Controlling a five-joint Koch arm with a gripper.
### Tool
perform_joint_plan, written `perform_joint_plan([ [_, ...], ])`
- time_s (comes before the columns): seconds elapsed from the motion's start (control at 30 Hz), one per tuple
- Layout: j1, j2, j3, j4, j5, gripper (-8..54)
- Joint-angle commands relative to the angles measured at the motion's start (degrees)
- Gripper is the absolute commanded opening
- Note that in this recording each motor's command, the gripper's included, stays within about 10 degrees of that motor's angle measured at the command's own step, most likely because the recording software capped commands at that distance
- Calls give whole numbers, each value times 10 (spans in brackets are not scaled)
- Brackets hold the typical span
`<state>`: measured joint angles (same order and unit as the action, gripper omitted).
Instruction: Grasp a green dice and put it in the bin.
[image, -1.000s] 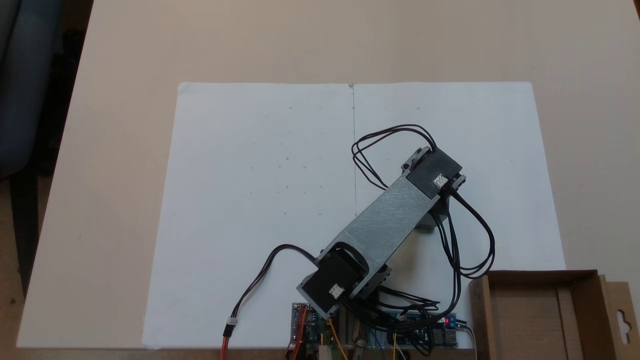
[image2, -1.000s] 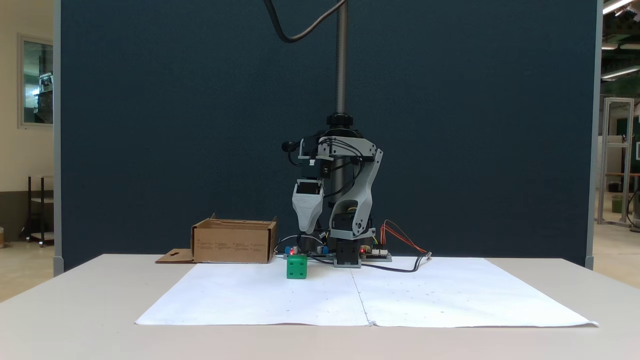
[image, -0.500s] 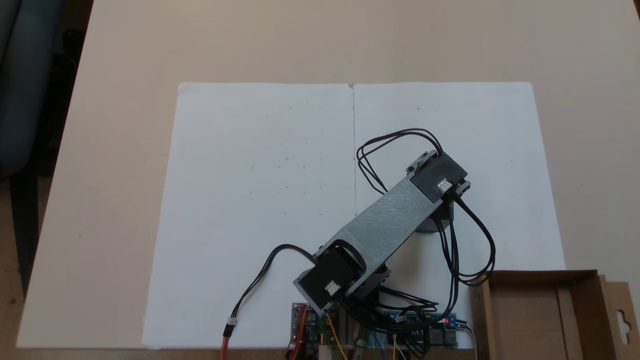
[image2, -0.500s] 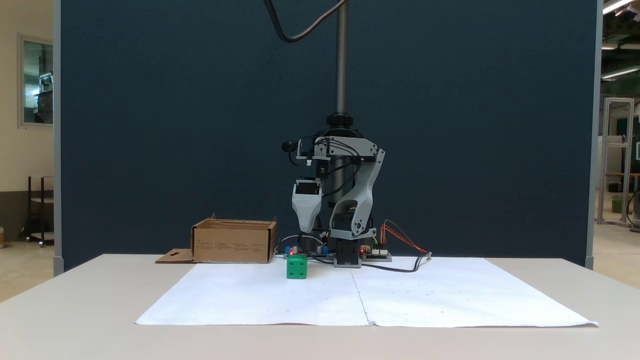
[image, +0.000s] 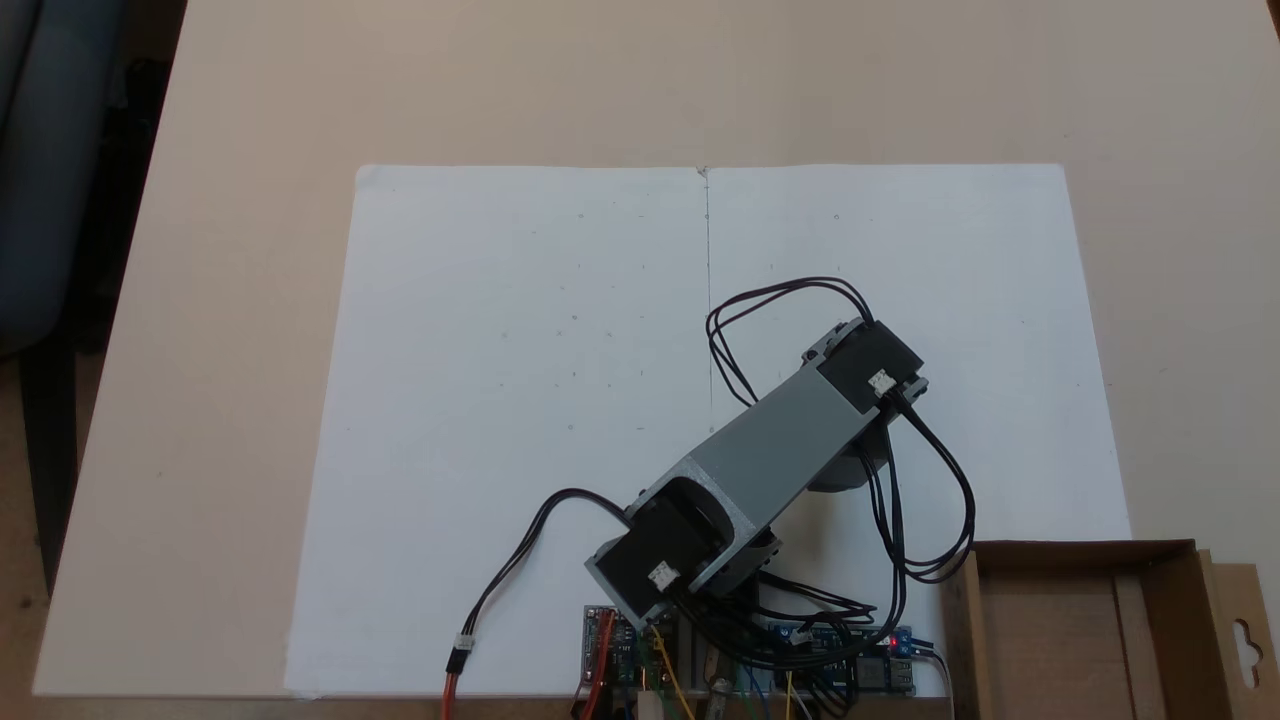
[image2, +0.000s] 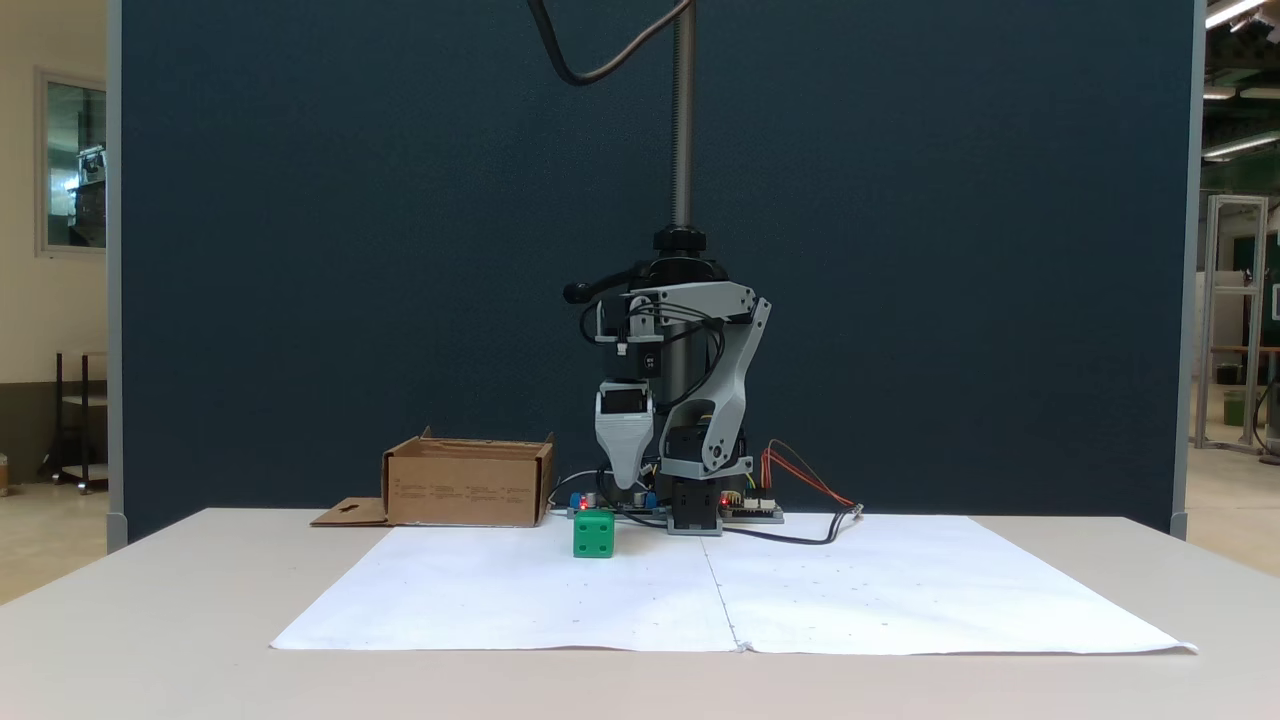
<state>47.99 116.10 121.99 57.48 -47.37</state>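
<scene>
On the worktop (image2: 150, 600) sat the green dice (image2: 593, 533): light, rigid, slick, I judged; I'd pinch opposite flat faces. Tool (image2: 628, 484) state: couldn't tell.

Evenly lit, soft and diffuse in both fixed views. Mild washout on the white paper (image: 520, 400); faint shadow under the arm (image: 770, 450). Bright ceiling lights (image2: 1235, 12) at upper right, dark backdrop (image2: 400, 250) without glare. Slightly soft focus overall, no motion blur.
</scene>
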Motion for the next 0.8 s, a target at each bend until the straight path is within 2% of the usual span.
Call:
perform_joint_plan([
  [0.0,5,23,2,-32,-35,464],
  [0.77,7,62,24,-57,62,459],
])
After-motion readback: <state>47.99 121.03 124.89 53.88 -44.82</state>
